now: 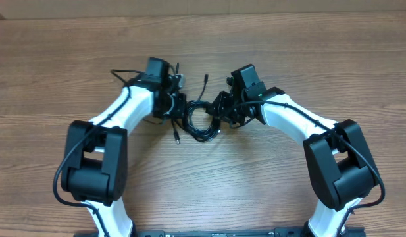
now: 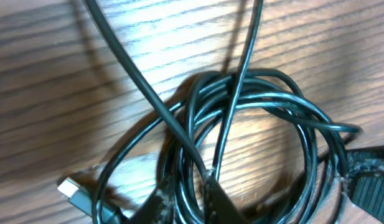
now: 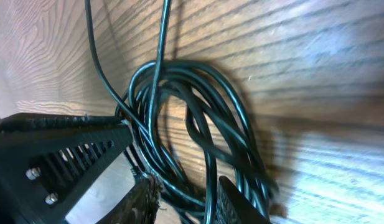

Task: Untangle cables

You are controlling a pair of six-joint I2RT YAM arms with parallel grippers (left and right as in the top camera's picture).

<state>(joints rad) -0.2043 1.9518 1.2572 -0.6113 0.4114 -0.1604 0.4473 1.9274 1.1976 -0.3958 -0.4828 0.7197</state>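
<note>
Light, limp and slick, the cables (image 1: pixel 203 136) suit a hold near the plug (image 2: pixel 68 186); left claw (image 2: pixel 187 202) and right claw (image 3: pixel 190 205) straddle strands, whether pinching I cannot tell.

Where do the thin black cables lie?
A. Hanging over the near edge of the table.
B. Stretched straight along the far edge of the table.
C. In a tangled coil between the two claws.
C: the overhead view shows the cables looped together on the table, between the left claw and the right claw.
</note>
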